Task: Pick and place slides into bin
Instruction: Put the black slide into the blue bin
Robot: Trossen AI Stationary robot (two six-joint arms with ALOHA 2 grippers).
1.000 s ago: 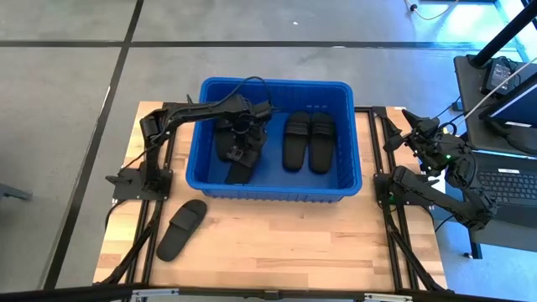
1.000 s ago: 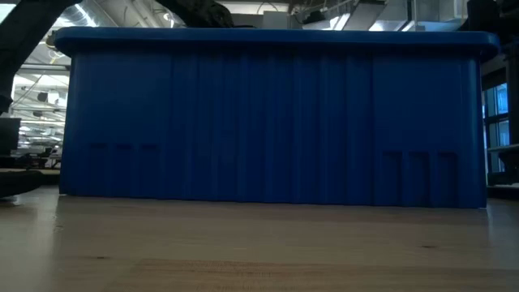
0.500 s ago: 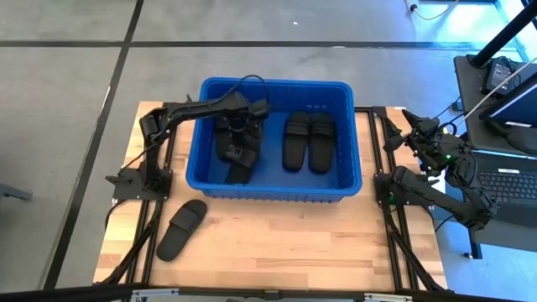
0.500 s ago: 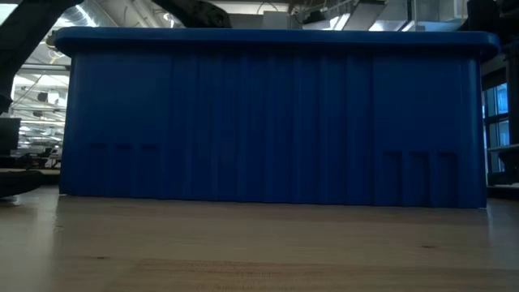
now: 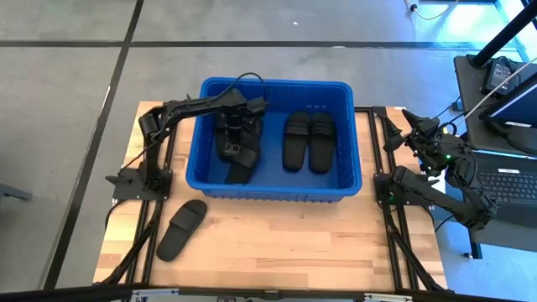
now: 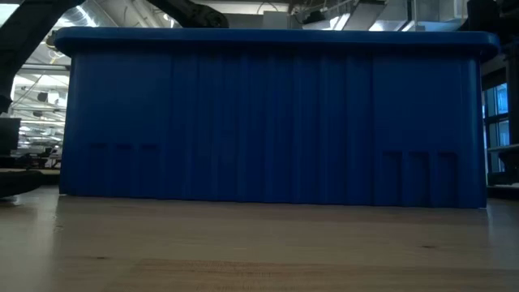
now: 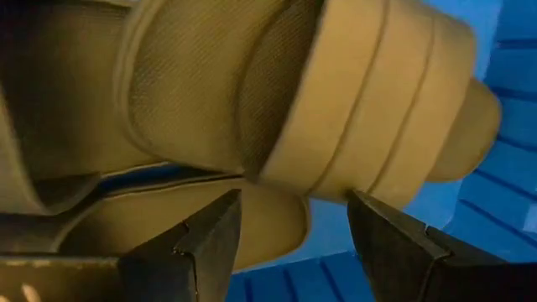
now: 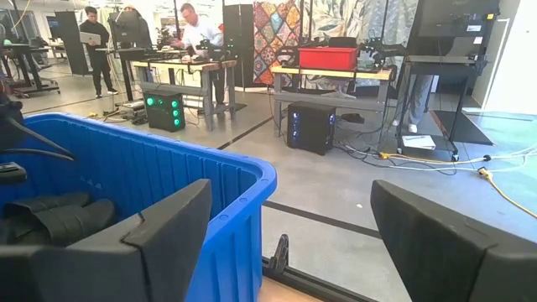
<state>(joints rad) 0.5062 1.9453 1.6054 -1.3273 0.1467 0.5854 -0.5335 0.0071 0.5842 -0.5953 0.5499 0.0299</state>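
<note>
The blue bin (image 5: 274, 183) stands mid-table; its near wall fills the low view (image 6: 276, 113). Inside it a pair of black slides (image 5: 307, 141) lies flat on the bin's floor on the right, and a heap of slides (image 5: 235, 153) lies on the left. One more slide (image 5: 182, 228) lies sole down on the table in front of the bin's left corner. My left gripper (image 5: 237, 124) is open inside the bin just over the heap; in the left wrist view (image 7: 294, 243) a slide's strap (image 7: 277, 92) is close ahead of its fingers. My right gripper (image 5: 413, 127) is open and empty at the table's right edge.
The bin's rim and walls enclose my left gripper on all sides. Bare wooden table (image 5: 285, 243) lies in front of the bin. A laptop and stand (image 5: 508, 180) are beyond the right edge. People and desks (image 8: 185, 33) show in the room behind.
My left gripper has drawn back a little inside the bin, toward the table's left and far edges. The slides in the bin and the one on the table have stayed where they were.
</note>
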